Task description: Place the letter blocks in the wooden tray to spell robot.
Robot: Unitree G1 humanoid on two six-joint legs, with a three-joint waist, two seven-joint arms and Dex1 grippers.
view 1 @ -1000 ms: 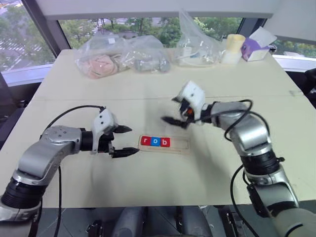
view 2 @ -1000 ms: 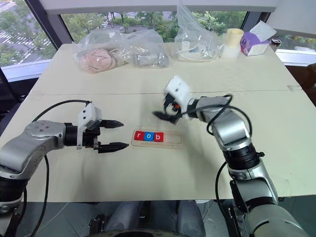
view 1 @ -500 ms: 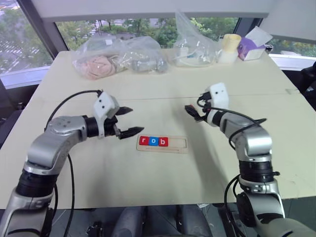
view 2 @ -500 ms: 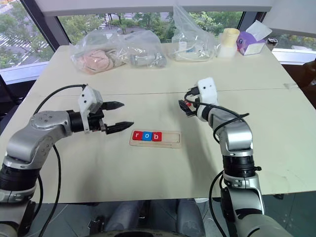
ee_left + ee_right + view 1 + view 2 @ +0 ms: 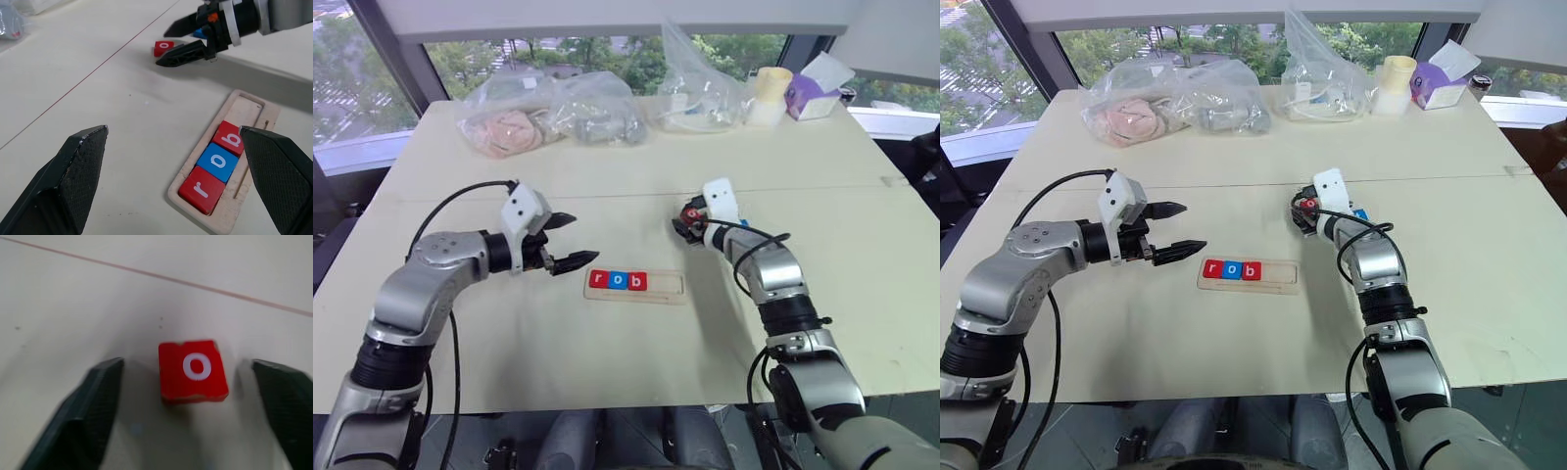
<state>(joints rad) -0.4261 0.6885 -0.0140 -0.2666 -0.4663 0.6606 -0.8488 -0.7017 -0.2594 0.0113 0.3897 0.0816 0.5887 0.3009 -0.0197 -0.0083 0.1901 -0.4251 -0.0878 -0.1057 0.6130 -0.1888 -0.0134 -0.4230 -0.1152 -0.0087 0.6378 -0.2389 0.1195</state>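
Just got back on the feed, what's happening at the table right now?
The wooden tray holds three blocks reading r, o, b, with its right end not yet filled. The right pincer is down at the table with its fingers either side of a loose red o block, not yet gripping it. The left pincer hangs open left of the tray.

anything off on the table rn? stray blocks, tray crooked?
Nothing damaged or spilled. The tray lies flat with r, o, b seated at its left end. One red o block sits loose on the table beyond the tray, between the right gripper's open fingers, not yet gripped.
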